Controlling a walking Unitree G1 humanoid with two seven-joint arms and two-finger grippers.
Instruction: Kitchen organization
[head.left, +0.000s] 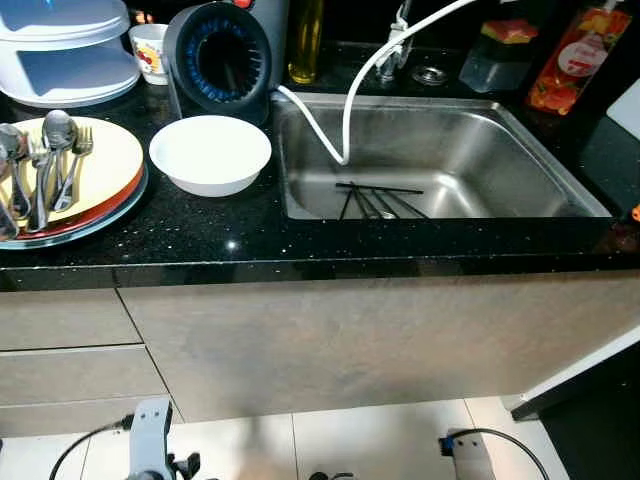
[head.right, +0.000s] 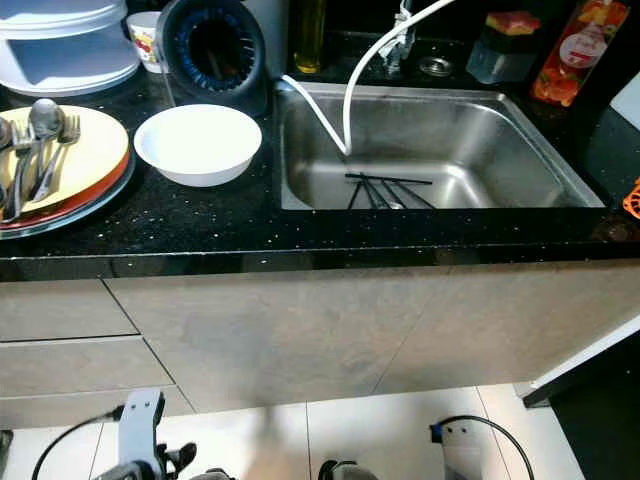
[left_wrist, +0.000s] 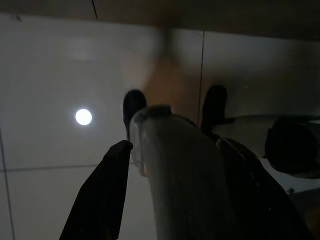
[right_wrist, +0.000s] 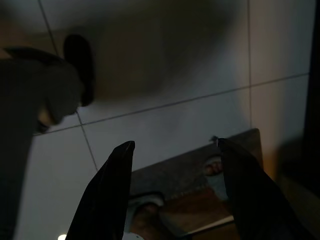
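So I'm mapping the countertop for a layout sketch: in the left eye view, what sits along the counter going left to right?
Plate with cutlery → white bowl → steel sink holding black utensils.

Speckled black countertop (head.left: 200, 235) over beige cabinets (head.left: 330, 340), white tiled floor (head.left: 380, 440).
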